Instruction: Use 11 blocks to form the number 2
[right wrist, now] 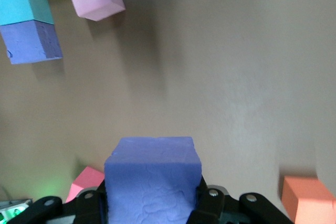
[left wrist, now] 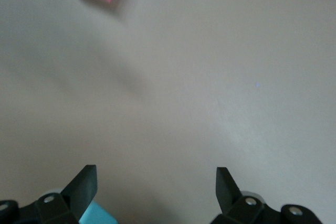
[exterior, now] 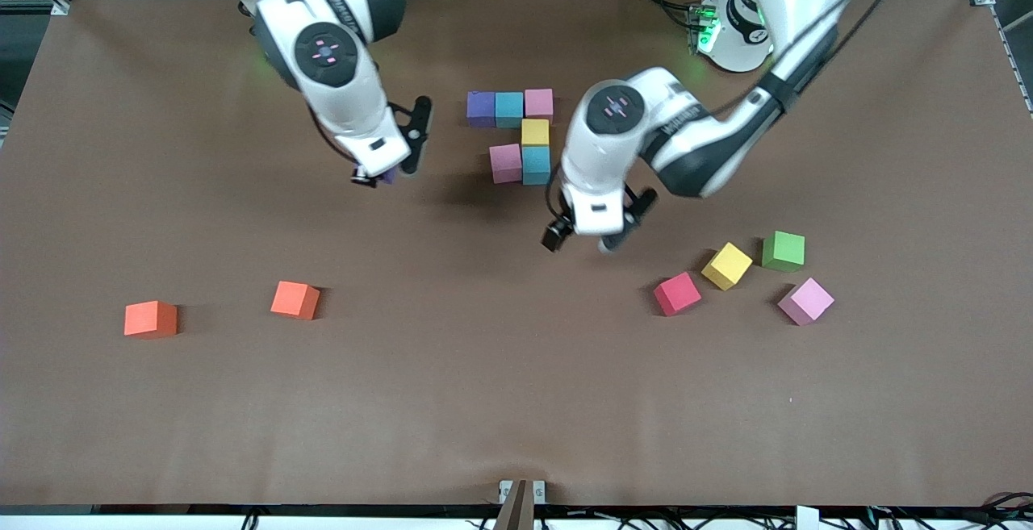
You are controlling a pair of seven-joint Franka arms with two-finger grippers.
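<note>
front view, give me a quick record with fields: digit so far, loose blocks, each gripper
digit so far: six blocks placed, purple, blue, pink in a row, yellow under pink, then pink and blue
loose blocks: two orange, red, yellow, pink
extra: green cube
left gripper: open, empty, over bare table
right gripper: shut on purple block

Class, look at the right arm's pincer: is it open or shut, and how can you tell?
Shut. In the right wrist view, the right pincer has both fingers pressed against the sides of a purple block, holding it above the brown table.
</note>
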